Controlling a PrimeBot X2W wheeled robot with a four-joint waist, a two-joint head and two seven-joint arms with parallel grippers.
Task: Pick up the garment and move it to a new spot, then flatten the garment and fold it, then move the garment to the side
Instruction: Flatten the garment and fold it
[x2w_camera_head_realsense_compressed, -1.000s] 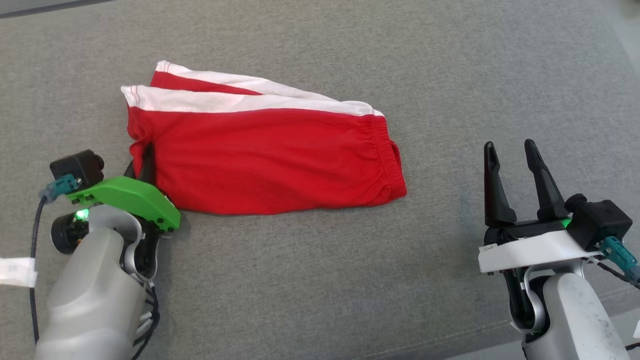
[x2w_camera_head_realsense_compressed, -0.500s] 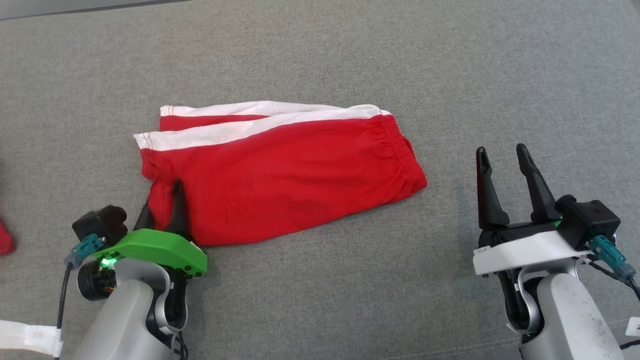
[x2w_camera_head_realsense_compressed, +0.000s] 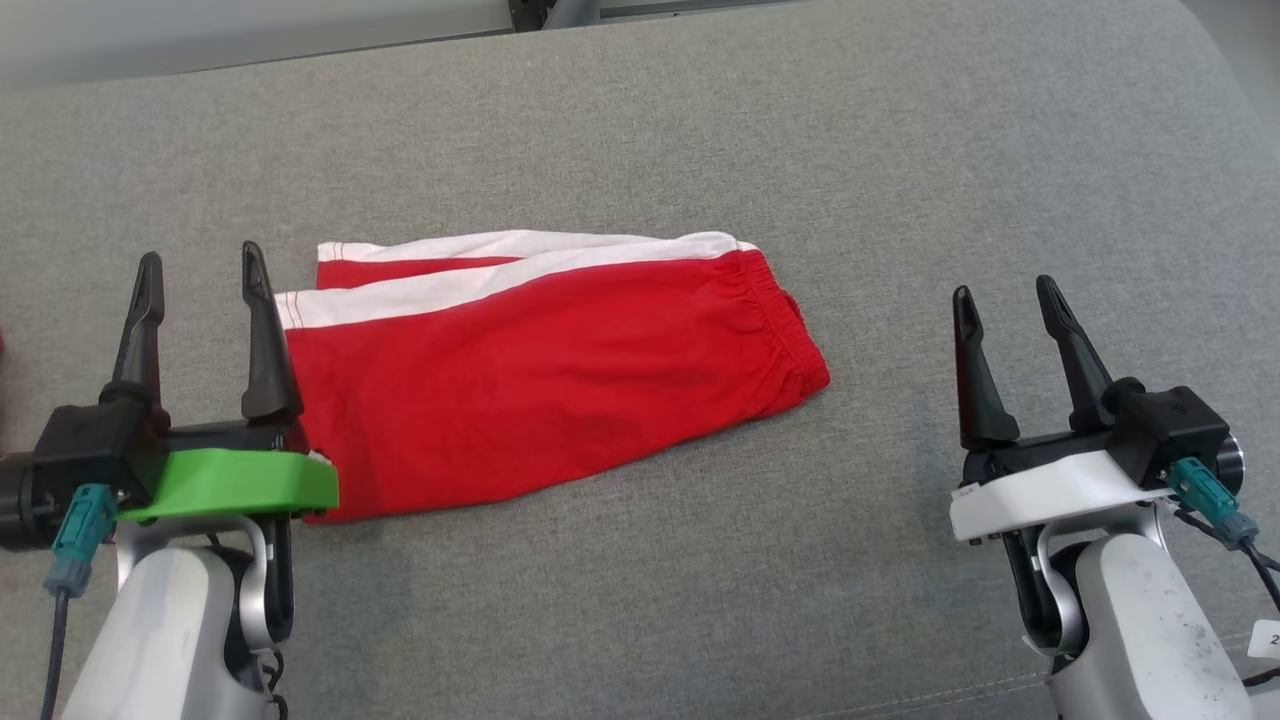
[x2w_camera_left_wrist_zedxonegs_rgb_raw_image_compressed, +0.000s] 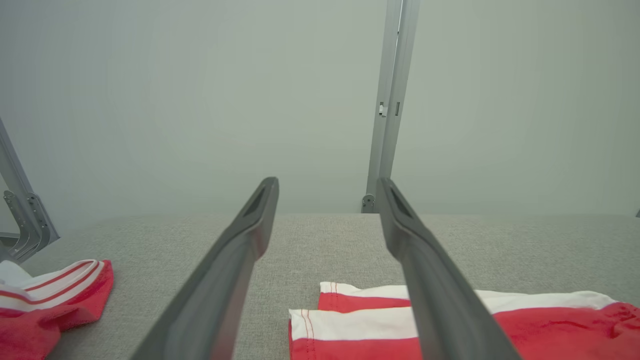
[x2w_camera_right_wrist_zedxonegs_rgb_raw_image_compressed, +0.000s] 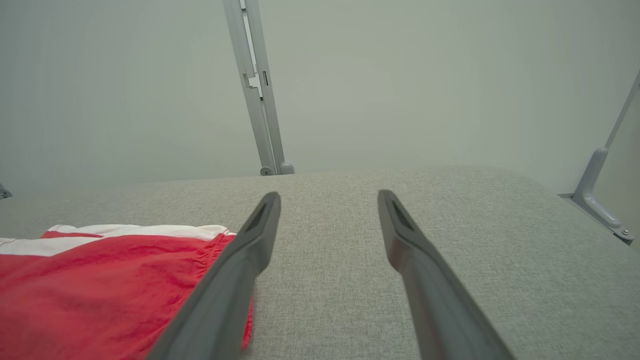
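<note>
The garment (x2w_camera_head_realsense_compressed: 540, 370) is a pair of red shorts with white side stripes, folded flat on the grey cushion, waistband to the right. It also lies low in the left wrist view as the garment (x2w_camera_left_wrist_zedxonegs_rgb_raw_image_compressed: 550, 325), and at lower left in the right wrist view as the garment (x2w_camera_right_wrist_zedxonegs_rgb_raw_image_compressed: 100, 285). My left gripper (x2w_camera_head_realsense_compressed: 200, 275) stands open just left of the garment's leg hems, nothing between its fingers. My right gripper (x2w_camera_head_realsense_compressed: 1000, 290) is open too, well to the right of the waistband and apart from it.
The grey cushioned surface (x2w_camera_head_realsense_compressed: 700, 130) spreads all around. A second red and white cloth (x2w_camera_left_wrist_zedxonegs_rgb_raw_image_compressed: 45, 305) lies bunched at the far left. Metal frame posts (x2w_camera_left_wrist_zedxonegs_rgb_raw_image_compressed: 392, 100) stand behind the cushion's far edge against a pale wall.
My left gripper opened and let go of the garment's lower left corner, then pulled back to its left with fingers level. The head camera shifted. The right gripper stayed open.
</note>
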